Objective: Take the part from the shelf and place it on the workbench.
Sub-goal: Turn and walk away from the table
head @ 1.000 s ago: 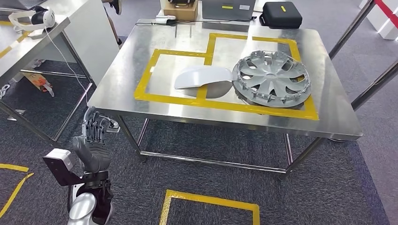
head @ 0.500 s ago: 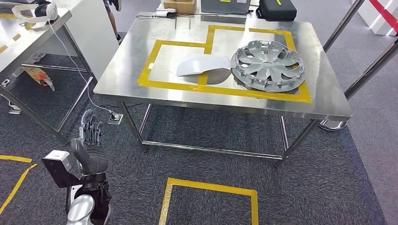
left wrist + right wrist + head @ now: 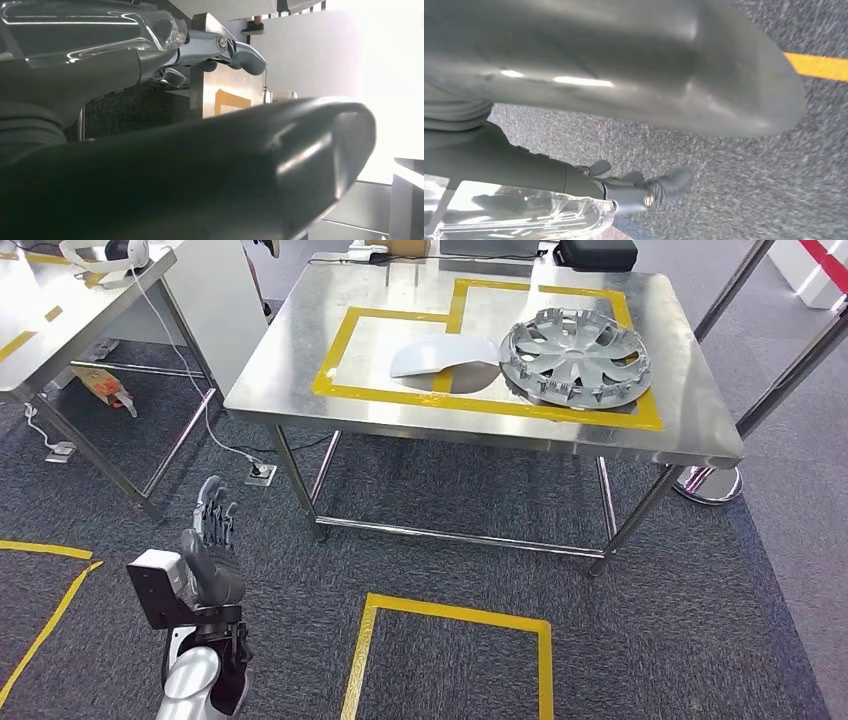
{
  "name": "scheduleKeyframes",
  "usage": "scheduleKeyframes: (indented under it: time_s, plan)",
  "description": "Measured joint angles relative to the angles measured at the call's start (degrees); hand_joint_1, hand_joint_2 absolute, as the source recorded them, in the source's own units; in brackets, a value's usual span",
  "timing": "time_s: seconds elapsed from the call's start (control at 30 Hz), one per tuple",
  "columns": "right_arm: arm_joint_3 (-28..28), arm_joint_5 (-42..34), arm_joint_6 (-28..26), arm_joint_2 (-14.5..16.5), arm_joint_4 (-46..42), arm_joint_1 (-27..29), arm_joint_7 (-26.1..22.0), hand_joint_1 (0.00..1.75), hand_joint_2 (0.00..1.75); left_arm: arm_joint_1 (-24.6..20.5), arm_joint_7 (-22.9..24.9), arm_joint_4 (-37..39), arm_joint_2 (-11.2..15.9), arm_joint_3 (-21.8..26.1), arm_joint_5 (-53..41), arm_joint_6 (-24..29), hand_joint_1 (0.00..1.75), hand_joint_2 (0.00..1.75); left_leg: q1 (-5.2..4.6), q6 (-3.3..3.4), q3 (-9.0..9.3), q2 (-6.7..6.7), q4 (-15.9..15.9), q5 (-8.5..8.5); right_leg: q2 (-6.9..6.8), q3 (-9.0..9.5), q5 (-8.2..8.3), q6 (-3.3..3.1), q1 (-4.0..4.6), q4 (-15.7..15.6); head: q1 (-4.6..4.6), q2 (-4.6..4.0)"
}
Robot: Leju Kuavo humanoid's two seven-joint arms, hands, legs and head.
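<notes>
Across the carpet stands the steel workbench, marked with yellow tape. A silver wheel cover lies on its right part, and a curved white part lies just left of it, touching its rim. My left hand hangs low at the left, well short of the bench, fingers straight and holding nothing. Seen from the left wrist, the left hand has its thumb and fingers apart, with the bench beyond. My right hand hangs over the carpet, its fingers stretched out around nothing.
A second steel table stands at the left with a white headset on it. A cable runs to a floor socket. Slanted metal poles and a round base stand at the right. Yellow tape marks the floor.
The whole picture has shifted: the camera has moved and the workbench now sits higher and farther off. My left hand stays low at my side, still holding nothing.
</notes>
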Motion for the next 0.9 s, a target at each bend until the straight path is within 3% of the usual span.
scheduleKeyframes:
  time_s: [0.03,0.07,0.17,0.2,0.23,0.3,0.33,0.4,0.43,0.47,0.53,0.57,0.6,0.67,0.7,0.73,0.77,0.8,0.83,0.9]
  plan:
    - [-0.01,0.07,-0.02,0.06,0.00,-0.04,-0.03,0.00,0.00,-0.18,0.00,0.79,0.05,0.15,-0.11,0.16,0.00,0.00,0.09,-0.37,-0.28,-0.07,0.29,-0.43,-0.07,-0.48,0.53,-0.45,-0.05,0.02,0.01,0.00]
    - [-0.02,0.14,-0.02,0.11,0.00,-0.08,-0.04,0.00,0.00,-0.38,0.00,1.73,0.11,0.39,-0.17,0.41,0.00,0.00,0.19,-0.72,-0.76,-0.14,1.32,-1.98,-0.16,-1.09,1.21,-0.92,-0.15,0.00,-0.14,0.00]
    - [-0.03,0.23,-0.02,0.19,-0.01,-0.15,-0.08,0.00,0.00,-1.26,0.01,5.57,0.42,1.32,-1.07,2.62,0.00,0.00,0.61,-1.59,-3.09,-0.24,10.31,-10.64,-0.30,-3.61,3.48,-1.57,-0.24,0.05,-0.85,0.00]
    - [-0.03,0.24,-0.02,0.20,-0.01,-0.14,-0.08,0.00,0.00,-1.54,0.01,7.06,0.55,1.54,-1.58,3.82,0.00,0.00,0.74,-1.76,-3.55,-0.24,13.67,-12.19,-0.32,-4.57,4.22,-1.55,-0.23,0.16,-0.99,0.00]
    - [-0.03,0.24,-0.02,0.20,-0.01,-0.14,-0.08,0.00,0.00,-1.87,0.01,8.76,0.71,1.76,-1.93,5.05,0.00,0.00,0.85,-1.85,-3.43,-0.24,15.88,-12.22,-0.33,-5.59,4.95,-1.48,-0.22,0.32,-1.09,0.00]
    - [-0.10,0.23,-0.02,0.23,-0.01,-0.13,-0.02,0.00,0.00,-2.93,0.02,13.09,0.96,2.28,-1.92,7.02,0.00,0.00,1.00,-1.82,-0.67,-0.24,14.95,-9.20,-0.34,-7.76,6.28,-1.21,-0.23,0.80,-1.31,0.00]
    - [-0.17,0.23,-0.02,0.27,-0.01,-0.16,0.03,0.00,0.00,-3.70,0.02,15.78,1.12,2.69,-1.69,8.01,0.00,0.00,1.03,-1.72,2.14,-0.24,11.74,-7.93,-0.34,-8.68,6.90,-1.02,-0.23,1.08,-1.42,0.00]
    - [-0.31,0.23,-0.03,0.43,-0.01,-0.21,0.13,0.00,0.00,-5.22,0.03,21.13,1.37,3.82,-1.22,9.87,0.00,0.00,0.90,-1.43,8.38,-0.27,3.22,-8.20,-0.34,-9.93,7.96,-0.50,-0.07,1.54,-1.57,0.00]
    - [-0.37,0.24,-0.04,0.50,-0.01,-0.25,0.16,0.00,0.00,-5.84,0.03,23.77,1.51,4.52,-1.02,10.66,0.00,0.00,0.76,-1.20,10.36,-0.29,0.16,-8.97,-0.36,-10.27,8.55,-0.17,-0.03,1.61,-1.55,0.01]
    - [-0.41,0.26,-0.05,0.57,-0.01,-0.24,0.19,0.00,0.00,-6.26,0.06,26.35,1.66,5.23,-0.90,11.28,0.00,0.00,0.55,-0.87,11.15,-0.31,-1.42,-9.45,-0.38,-10.50,9.14,0.21,-0.05,1.56,-1.50,0.01]
    - [-0.46,0.38,-0.05,0.67,0.01,-0.07,0.27,0.00,0.00,-6.70,0.23,31.67,2.02,6.70,-0.82,12.38,0.00,0.00,0.43,0.08,10.29,-0.13,-1.76,-8.78,-0.36,-10.95,9.67,0.95,-0.30,1.54,-1.39,0.01]
    - [-0.48,0.47,-0.05,0.75,0.01,0.07,0.36,0.00,0.00,-6.80,0.35,34.12,2.20,7.42,-0.82,12.95,0.00,0.00,0.45,0.62,9.62,0.00,-1.80,-8.11,-0.32,-11.44,8.47,1.24,-0.41,2.35,-1.31,0.01]
    - [-0.49,0.56,-0.04,0.81,0.02,0.19,0.45,0.00,0.00,-6.86,0.55,36.33,2.34,8.14,-0.62,13.38,0.00,0.00,0.54,1.06,8.78,0.12,-1.87,-7.34,-0.26,-12.17,6.05,1.47,-0.46,4.24,-1.10,0.00]
    - [-0.51,0.69,-0.04,0.87,0.02,0.24,0.61,0.00,0.00,-6.81,1.38,40.14,2.63,9.66,0.02,14.22,0.00,0.00,0.49,1.53,6.88,0.20,-1.80,-5.77,-0.17,-13.93,-0.39,1.79,-0.51,11.19,-0.45,0.00]
    - [-0.52,0.73,-0.04,0.85,0.02,0.23,0.65,0.00,0.00,-6.66,2.21,41.79,2.79,10.43,0.31,14.76,0.00,0.00,0.41,1.57,5.94,0.25,-1.75,-4.97,-0.13,-14.47,-2.42,1.88,-0.50,15.06,-0.17,0.00]
    - [-0.52,0.75,-0.04,0.82,0.02,0.24,0.68,0.00,0.00,-6.44,3.18,43.30,2.97,11.14,0.41,15.31,0.00,0.00,0.35,1.57,4.98,0.31,-1.63,-4.18,-0.11,-14.42,-2.86,1.89,-0.50,17.93,0.00,0.00]
    - [-0.54,0.75,-0.03,0.82,0.02,0.27,0.71,0.00,0.00,-6.14,4.17,44.58,3.15,11.74,0.36,15.82,0.00,0.00,0.30,1.52,4.02,0.37,-1.46,-3.47,-0.10,-13.60,-1.90,1.82,-0.50,19.15,0.10,0.00]
    - [-0.55,0.75,-0.03,0.81,0.02,0.29,0.73,0.00,0.00,-5.83,5.20,45.70,3.31,12.22,0.20,16.22,0.00,0.00,0.29,1.43,3.07,0.40,-1.21,-2.85,-0.09,-11.83,-0.19,1.69,-0.50,18.32,0.15,0.00]
    - [-0.58,0.75,-0.01,0.81,0.01,0.28,0.74,0.00,0.00,-5.54,6.29,46.68,3.45,12.58,-0.01,16.54,0.00,0.00,0.29,1.30,2.14,0.38,-0.86,-2.30,-0.06,-8.96,1.28,1.49,-0.49,15.28,0.19,0.00]
    - [-0.66,0.72,0.10,0.78,-0.01,0.11,0.75,0.00,0.00,-4.99,9.11,48.33,3.70,13.14,-0.65,17.21,0.00,0.00,0.20,0.83,0.73,0.33,-0.09,-1.45,0.05,-2.14,1.02,1.10,-0.36,5.98,0.26,0.00]
